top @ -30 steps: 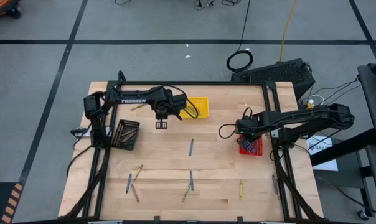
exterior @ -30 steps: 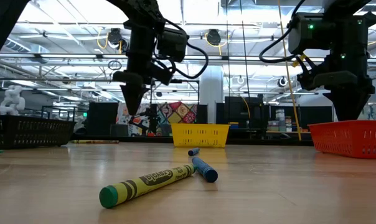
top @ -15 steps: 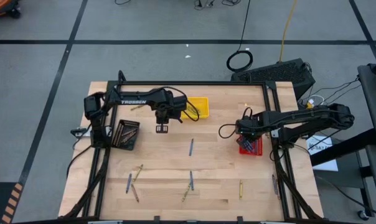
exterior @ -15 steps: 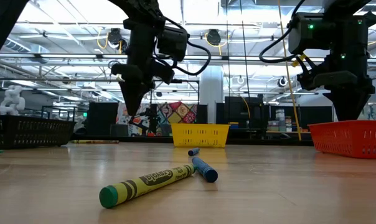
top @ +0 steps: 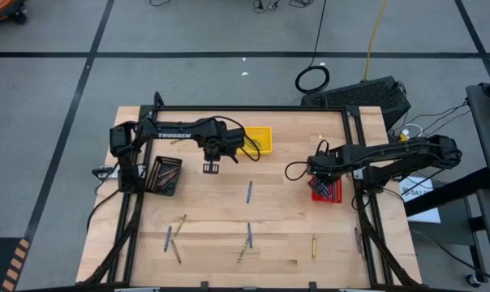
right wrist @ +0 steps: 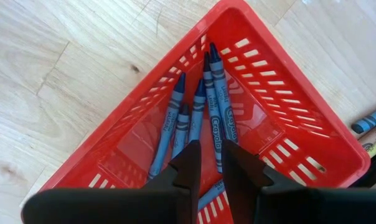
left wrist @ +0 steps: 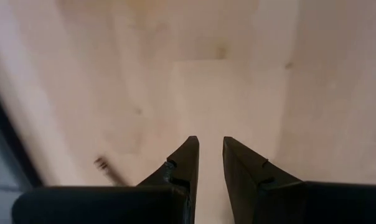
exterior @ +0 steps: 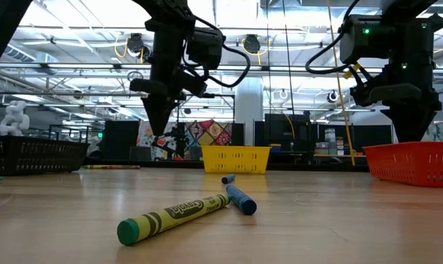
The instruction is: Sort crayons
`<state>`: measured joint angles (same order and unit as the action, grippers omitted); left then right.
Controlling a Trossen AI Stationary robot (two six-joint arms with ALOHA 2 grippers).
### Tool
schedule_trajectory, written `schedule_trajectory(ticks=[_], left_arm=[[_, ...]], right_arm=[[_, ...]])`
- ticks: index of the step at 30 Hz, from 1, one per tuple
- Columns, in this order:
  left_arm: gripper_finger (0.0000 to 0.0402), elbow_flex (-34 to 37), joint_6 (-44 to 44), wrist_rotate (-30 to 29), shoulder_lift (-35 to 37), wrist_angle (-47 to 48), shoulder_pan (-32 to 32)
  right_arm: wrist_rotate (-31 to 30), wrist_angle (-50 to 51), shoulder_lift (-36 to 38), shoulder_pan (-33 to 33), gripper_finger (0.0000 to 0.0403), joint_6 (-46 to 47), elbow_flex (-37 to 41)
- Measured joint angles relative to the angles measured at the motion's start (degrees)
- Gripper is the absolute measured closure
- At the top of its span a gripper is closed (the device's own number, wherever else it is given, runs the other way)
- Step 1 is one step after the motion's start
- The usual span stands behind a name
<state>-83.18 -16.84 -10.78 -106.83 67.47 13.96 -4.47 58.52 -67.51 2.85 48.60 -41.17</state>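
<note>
Little different from a second ago: left pincer (top: pixel 211 168) shifted only a touch toward the near side of the worktop (top: pixel 285 215), now hanging over bare wood between the black tray (top: pixel 152 186) and the yellow tray (top: pixel 265 150), fingers drawn narrow with a slim gap and nothing between them. Right pincer (right wrist: pixel 211 144) unmoved, poised straight above the red tray (right wrist: pixel 300 118), fingers likewise narrow and empty. Judged from this: no crayon in hand on either side, sorting partly done, left arm probably on its way to another pick and not mid-delivery. About half a dozen blue crayons (right wrist: pixel 213 106) already lying in the red tray, paper-wrapped, roughly parallel, tips toward one corner; brownish sticks in the black tray; contents of the yellow tray too small to tell. Loose crayons spread across the near half of the worktop, well apart from all three trays: one blue crayon (top: pixel 249 191) alone near the middle, a second blue (top: pixel 248 236) touching or just beside an olive one (top: pixel 243 253), a yellow crayon (top: pixel 313 246) off to the right, and a small cluster of olive (top: pixel 181 221), blue (top: pixel 168 238) and brown (top: pixel 177 251) to the left. All thin, straight, lying flat. Seen from worktop height, a yellow-green crayon (exterior: pixel 174 216) tip to tip with a shorter-looking blue one (exterior: pixel 240 198).
</note>
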Motion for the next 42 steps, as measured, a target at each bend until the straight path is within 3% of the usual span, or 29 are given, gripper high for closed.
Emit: schedule_trajectory(ticks=[7, 15, 42], left_arm=[[0.0336, 0.0, 2.4, -2.7, 0.0, 0.1, 0.2], [0.0336, 0.0, 5.2, 6.1, 0.0, 1.1, 2.6], [0.0336, 0.0, 1.4, 9.7, 0.0, 3.6, 2.8]], right_arm=[[0.0, 0.0, 0.0, 0.0, 0.0352, -0.5, 0.0], [-0.4, 0.0, 0.0, 0.0, 0.0352, 0.0, 0.0], [-0.3, 0.0, 0.0, 0.0, 0.0352, 3.1, 0.0]])
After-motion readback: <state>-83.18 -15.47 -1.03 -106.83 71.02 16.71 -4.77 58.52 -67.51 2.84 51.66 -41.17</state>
